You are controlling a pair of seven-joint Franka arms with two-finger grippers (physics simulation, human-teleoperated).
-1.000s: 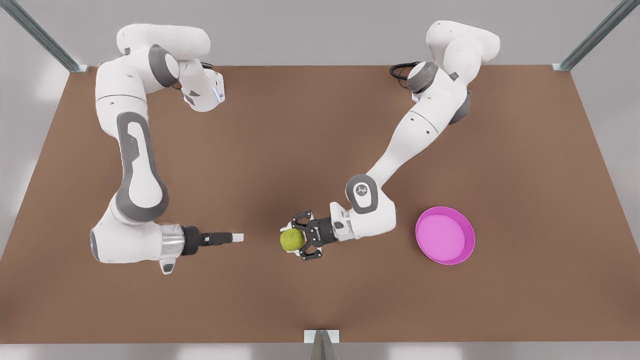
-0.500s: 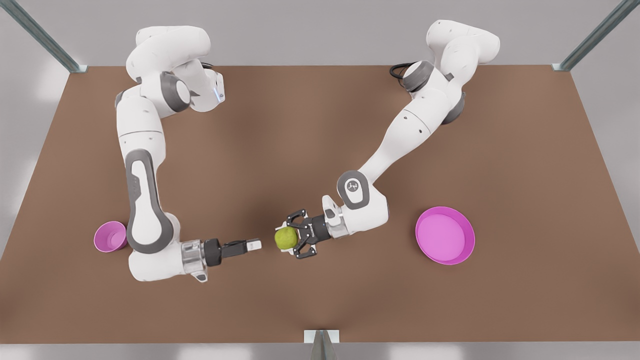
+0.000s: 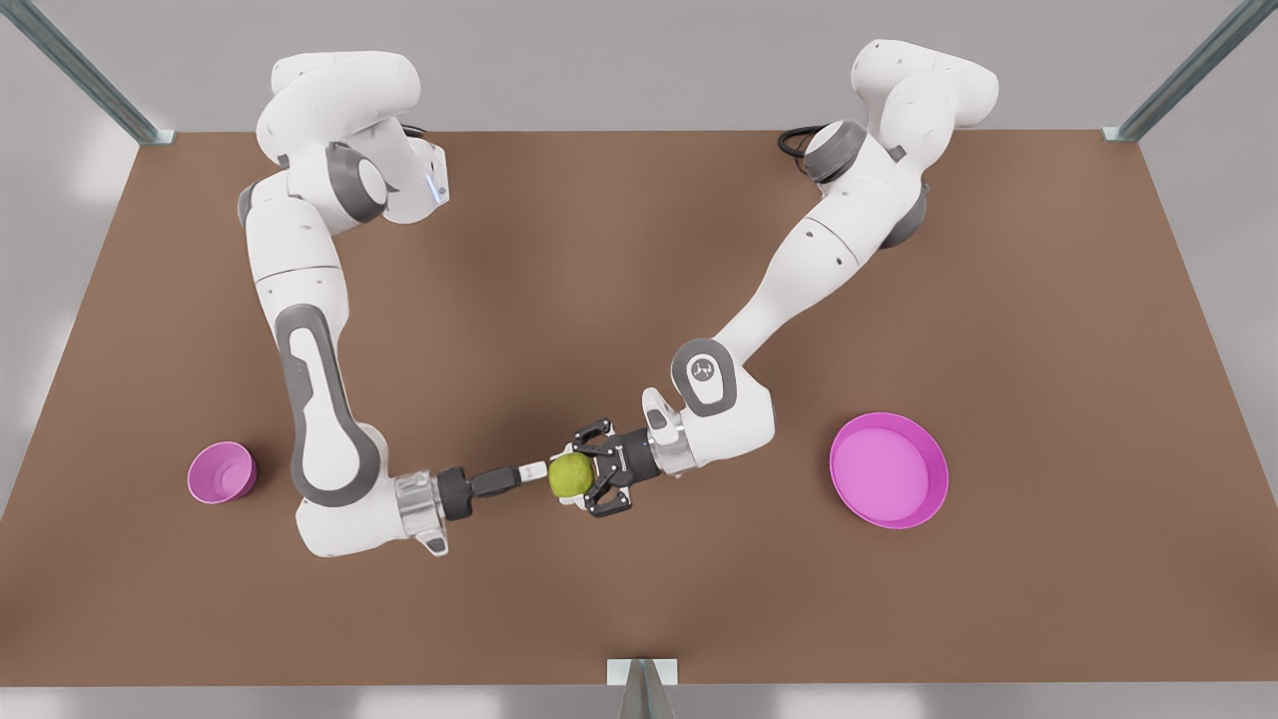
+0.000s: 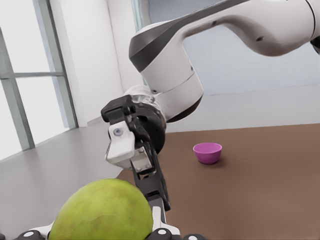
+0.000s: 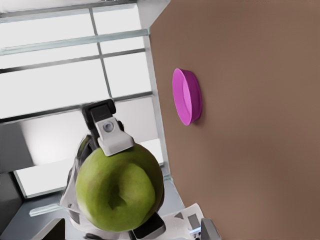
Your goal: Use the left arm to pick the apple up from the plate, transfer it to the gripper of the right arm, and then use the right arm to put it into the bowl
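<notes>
Seen from above, a brown table [image 3: 599, 300] holds two white robot arms meeting near its middle. The left gripper [image 3: 579, 477], on the arm at the front view's right, is closed around a green apple [image 3: 571, 475], held clear of the tabletop. The right gripper [image 3: 531, 469] reaches in from the opposite side, its tip at the apple. It is seen edge-on, so its opening cannot be told. A pink plate [image 3: 939, 469] lies beyond the left arm. A small pink bowl [image 3: 222, 471] sits beyond the right arm.
</notes>
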